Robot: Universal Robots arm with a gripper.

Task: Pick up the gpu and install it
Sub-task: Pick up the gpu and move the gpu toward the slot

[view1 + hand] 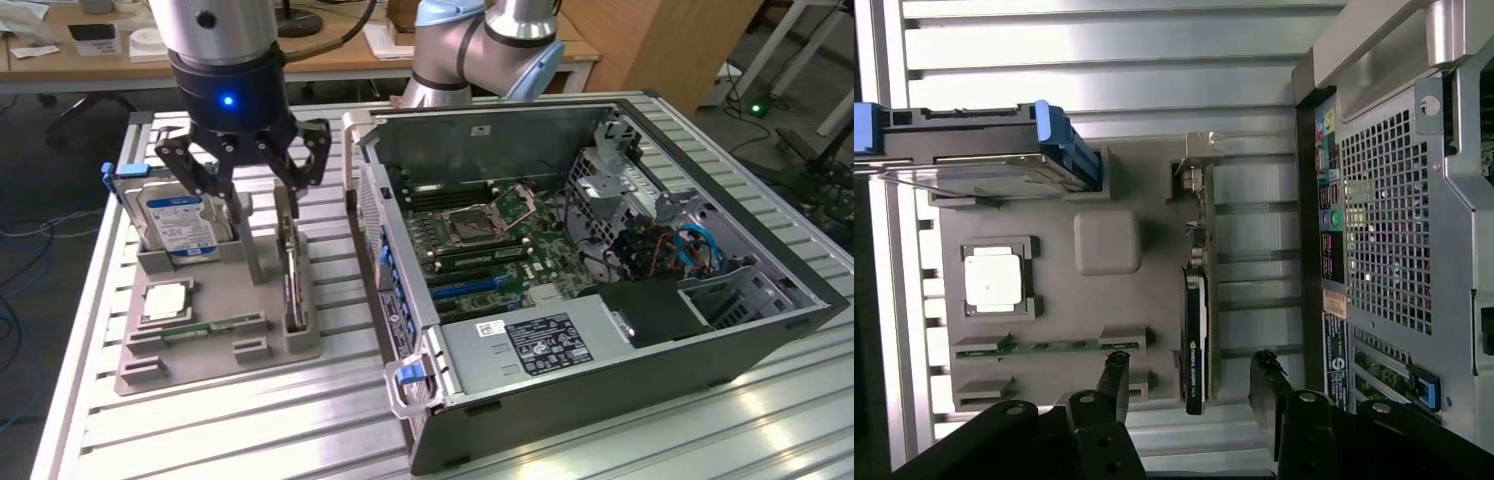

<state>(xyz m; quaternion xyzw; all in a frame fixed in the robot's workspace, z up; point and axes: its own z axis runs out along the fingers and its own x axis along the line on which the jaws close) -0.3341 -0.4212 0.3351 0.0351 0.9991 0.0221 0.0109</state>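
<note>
Four parts sat in a grey tray (254, 345) toward the exterior view's left, on a ribbed metal table (200, 430). Farthest to that side, a hard drive (176, 222) with a blue label stood upright in its holder. Just beside it a square processor chip (167, 300) lay flat, and a narrow memory stick (214, 327) lay in a groove near it. At the tray's edge nearest the computer, the graphics card (291, 275) stood on its thin edge in a slot, its metal bracket at the far end.

The gripper (254, 192) hung over the tray with its jaws spread wide and nothing between them. In the wrist view the gripper (1190, 368) had one finger on either side of the line of the graphics card (1196, 320), but neither finger appeared to press on it.

Toward the exterior view's right, the computer case (747, 330) lay open on its side, showing the motherboard (501, 240) and the power supply (534, 345).

By my reading the job was at its very start: the arm was lined up over the card, yet the card had not been grasped or lifted. The blue slots (461, 290) on the motherboard looked bare, so the whole pick, carry and seating remained to be done.
</note>
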